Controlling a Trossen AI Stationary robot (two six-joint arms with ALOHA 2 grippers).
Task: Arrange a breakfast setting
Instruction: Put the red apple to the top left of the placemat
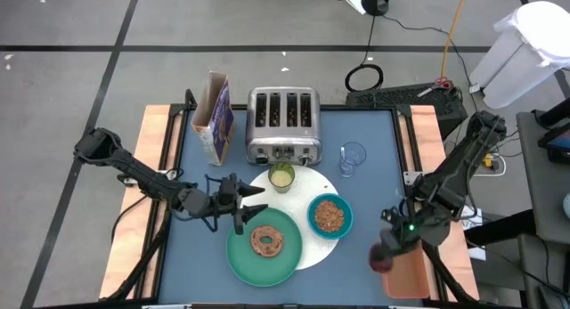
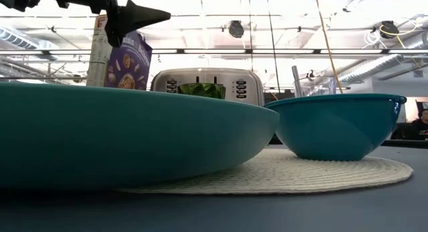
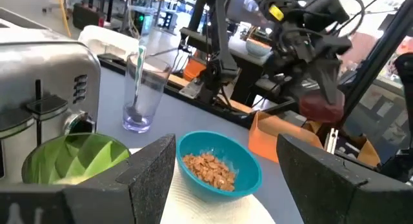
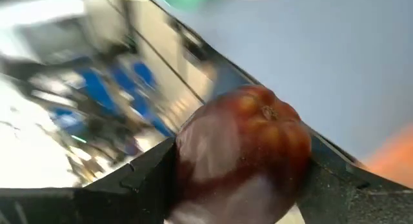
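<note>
We see the left gripper [image 1: 252,202] with jaws released above the green plate [image 1: 240,256] holding the ring pastry [image 1: 264,241]. Far right, the right gripper [image 1: 385,252] grasps the dark red fruit [image 4: 242,153] over an orange box [image 1: 411,275].

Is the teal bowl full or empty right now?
Partly filled: the teal bowl holds a layer of brown cereal, seen in the left wrist and high views.

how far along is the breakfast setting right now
Done: the plate with the donut, the cereal bowl and the cup sit on or at the mat. In hand: the right tool grips the apple off at the table's right edge. Left: placing the apple. The left tool hovers open over the plate.
</note>
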